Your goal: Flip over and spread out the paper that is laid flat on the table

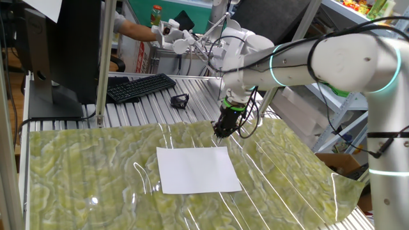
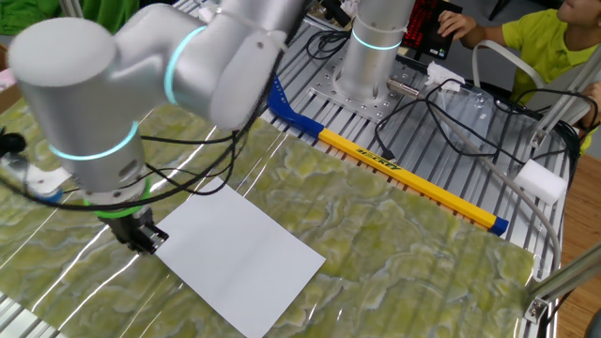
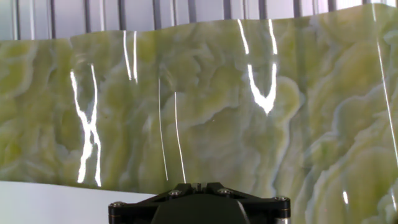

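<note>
The white paper lies flat on the green-yellow marbled table. In the other fixed view the paper lies just right of the gripper. My gripper hangs just above the table at the paper's far right corner, beside its edge. In the other fixed view the gripper is at the sheet's left corner. In the hand view the black jaws are closed together with nothing between them, and the paper shows only as a white strip at the lower left.
A black keyboard and a small black object lie on the ribbed metal section behind the film. A monitor stands at the back left. A yellow-and-blue bar, cables and a white block lie near the arm's base.
</note>
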Action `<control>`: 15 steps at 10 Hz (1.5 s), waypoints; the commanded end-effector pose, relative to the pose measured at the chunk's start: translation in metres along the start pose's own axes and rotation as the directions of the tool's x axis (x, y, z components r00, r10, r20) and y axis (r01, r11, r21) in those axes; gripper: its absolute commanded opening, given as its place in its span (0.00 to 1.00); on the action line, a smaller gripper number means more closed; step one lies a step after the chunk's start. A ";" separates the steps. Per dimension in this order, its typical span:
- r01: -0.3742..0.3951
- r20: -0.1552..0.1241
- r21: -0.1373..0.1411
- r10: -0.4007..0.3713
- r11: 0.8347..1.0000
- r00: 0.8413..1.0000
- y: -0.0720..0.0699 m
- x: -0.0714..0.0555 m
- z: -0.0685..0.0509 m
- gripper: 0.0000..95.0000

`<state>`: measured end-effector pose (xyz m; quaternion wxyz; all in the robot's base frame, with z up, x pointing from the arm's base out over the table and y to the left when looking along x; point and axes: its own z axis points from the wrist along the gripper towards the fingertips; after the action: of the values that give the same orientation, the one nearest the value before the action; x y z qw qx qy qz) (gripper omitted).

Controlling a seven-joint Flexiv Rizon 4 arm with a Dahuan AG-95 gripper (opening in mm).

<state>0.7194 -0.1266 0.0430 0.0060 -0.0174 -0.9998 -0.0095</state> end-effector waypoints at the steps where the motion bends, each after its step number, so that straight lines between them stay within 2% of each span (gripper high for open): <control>1: 0.077 -0.037 -0.111 -0.082 0.991 0.996 0.000 -0.004 0.000 0.00; 3: 0.076 -0.068 -0.177 -0.089 0.981 0.994 0.000 -0.004 0.000 0.00; 4: 0.074 -0.084 -0.191 -0.091 0.979 0.992 -0.001 -0.004 0.000 0.00; 6: 0.079 -0.092 -0.199 -0.099 0.977 0.991 -0.001 -0.004 0.000 0.00; 8: 0.080 -0.091 -0.192 -0.098 0.978 0.991 -0.001 -0.005 0.000 0.40; 9: 0.078 -0.092 -0.191 -0.097 0.979 0.991 -0.001 -0.005 0.000 0.40; 10: 0.078 -0.092 -0.192 -0.097 0.978 0.991 -0.001 -0.005 0.000 0.60; 12: 0.094 -0.089 -0.192 -0.113 0.977 0.990 -0.001 -0.005 0.001 0.60; 13: 0.101 -0.096 -0.196 -0.121 0.975 0.988 -0.002 -0.006 0.001 0.60; 15: 0.114 -0.096 -0.213 -0.137 0.970 0.986 -0.003 -0.007 0.003 0.60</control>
<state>0.7241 -0.1297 0.0400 0.0588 0.0457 -0.9905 -0.1155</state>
